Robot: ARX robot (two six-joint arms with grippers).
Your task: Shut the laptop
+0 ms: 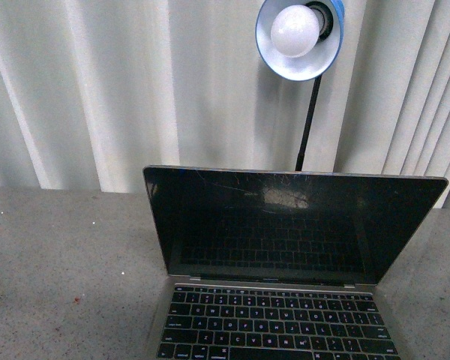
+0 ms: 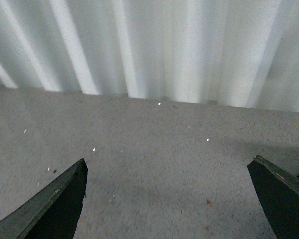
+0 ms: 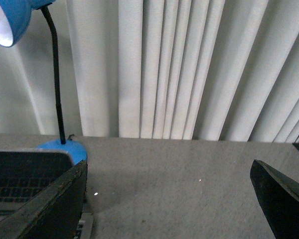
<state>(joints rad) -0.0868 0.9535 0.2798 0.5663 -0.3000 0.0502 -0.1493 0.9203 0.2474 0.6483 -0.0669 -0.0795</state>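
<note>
Beside our right jaws, not our left jaws, the laptop (image 1: pixel 285 240) stands open, hinge crosswise; both pairs gape wide.

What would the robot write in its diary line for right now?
thin silver-grey laptop: lid open, black screen upright | left pincer: open, empty, over grey table | right pincer: open, empty, near laptop | closing: not started
</note>
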